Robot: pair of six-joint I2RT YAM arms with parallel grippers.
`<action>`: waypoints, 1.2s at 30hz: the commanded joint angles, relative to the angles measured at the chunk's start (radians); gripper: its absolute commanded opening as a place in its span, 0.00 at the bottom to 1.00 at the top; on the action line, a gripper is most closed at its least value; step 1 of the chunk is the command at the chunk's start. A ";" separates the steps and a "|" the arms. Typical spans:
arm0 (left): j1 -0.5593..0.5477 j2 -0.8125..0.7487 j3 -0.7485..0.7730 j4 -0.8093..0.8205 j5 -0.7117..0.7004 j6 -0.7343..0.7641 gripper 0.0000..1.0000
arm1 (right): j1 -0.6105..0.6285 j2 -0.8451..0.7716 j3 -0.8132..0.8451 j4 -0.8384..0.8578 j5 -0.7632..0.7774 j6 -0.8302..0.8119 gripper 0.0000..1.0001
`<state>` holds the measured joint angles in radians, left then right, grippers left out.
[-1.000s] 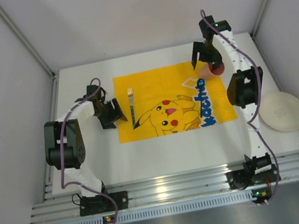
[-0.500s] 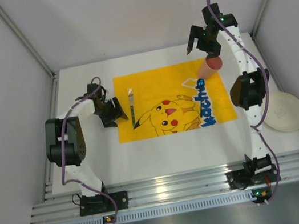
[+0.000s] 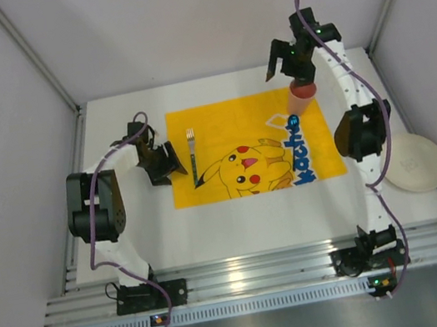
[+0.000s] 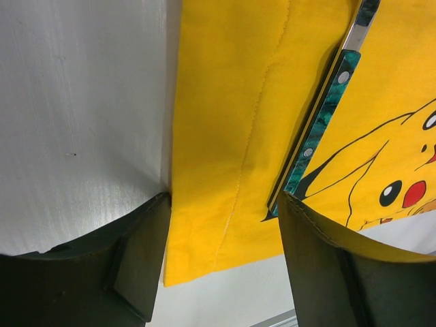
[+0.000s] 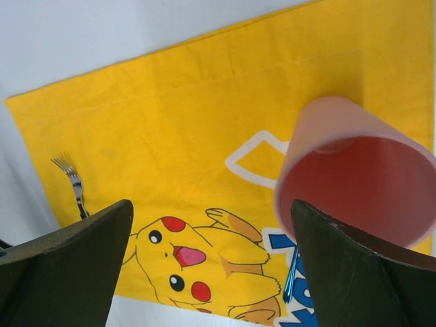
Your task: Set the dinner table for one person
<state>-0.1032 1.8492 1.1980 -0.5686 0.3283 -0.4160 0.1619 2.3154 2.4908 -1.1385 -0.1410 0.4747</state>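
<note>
I saw my left gripper (image 4: 223, 204) spread wide, straddling the left edge of the yellow Pikachu-print cloth (image 4: 225, 102) on the white rectangular dinner table (image 4: 82, 102). The green-handled metal fork (image 4: 320, 116) lay just inside the finger over the cloth. My right gripper (image 5: 211, 211) was parted, gripping nothing, with the pink plastic cup (image 5: 354, 177) beside one finger and free cloth between the two.

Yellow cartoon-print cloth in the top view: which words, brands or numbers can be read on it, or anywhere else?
"kachu": blue letters on the yellow rectangular cartoon-print cloth, near its right edge; anything before them is unreadable.
On the round white plate: a faint mark, too blurred to read.
</note>
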 commanded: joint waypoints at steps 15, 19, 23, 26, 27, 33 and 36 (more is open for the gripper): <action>0.005 -0.027 0.043 -0.014 0.002 0.022 0.68 | 0.019 -0.119 -0.061 0.088 0.017 -0.042 1.00; 0.003 -0.036 0.055 -0.020 -0.005 0.020 0.68 | 0.019 -0.172 -0.063 0.106 0.075 -0.067 1.00; -0.004 -0.054 0.072 -0.025 -0.012 0.017 0.68 | 0.008 -0.305 -0.136 0.170 0.254 -0.133 1.00; -0.015 -0.062 0.092 -0.033 -0.024 0.017 0.67 | -0.028 -0.434 -0.269 0.201 0.366 -0.146 1.00; -0.019 -0.067 0.095 -0.034 -0.028 0.017 0.67 | -0.039 -0.468 -0.344 0.188 0.401 -0.145 1.00; -0.069 -0.084 0.118 -0.037 -0.026 0.016 0.72 | -0.154 -0.683 -0.778 0.098 0.515 -0.090 1.00; -0.098 -0.090 0.140 -0.065 -0.037 0.029 0.94 | -0.255 -0.738 -1.002 0.120 0.478 -0.065 1.00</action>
<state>-0.1749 1.8103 1.2900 -0.6052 0.2977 -0.4038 -0.0353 1.5703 1.6695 -0.9878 0.3046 0.3790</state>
